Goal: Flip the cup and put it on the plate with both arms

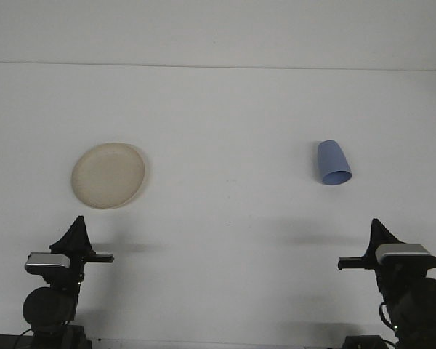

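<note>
As we look forward over the white worktop (225, 218) in the front view, we see a plain pale wall behind it, meeting it along a faint line near the top. A cream plate (108, 175) lies flat on the left part of the surface. A blue cup (333, 163) lies on its side on the right part, well apart from the plate, its open mouth toward us. The left gripper (78, 227) sits low at the near edge below the plate; the right gripper (380, 230) sits low below the cup. Each one's fingers are together.
</note>
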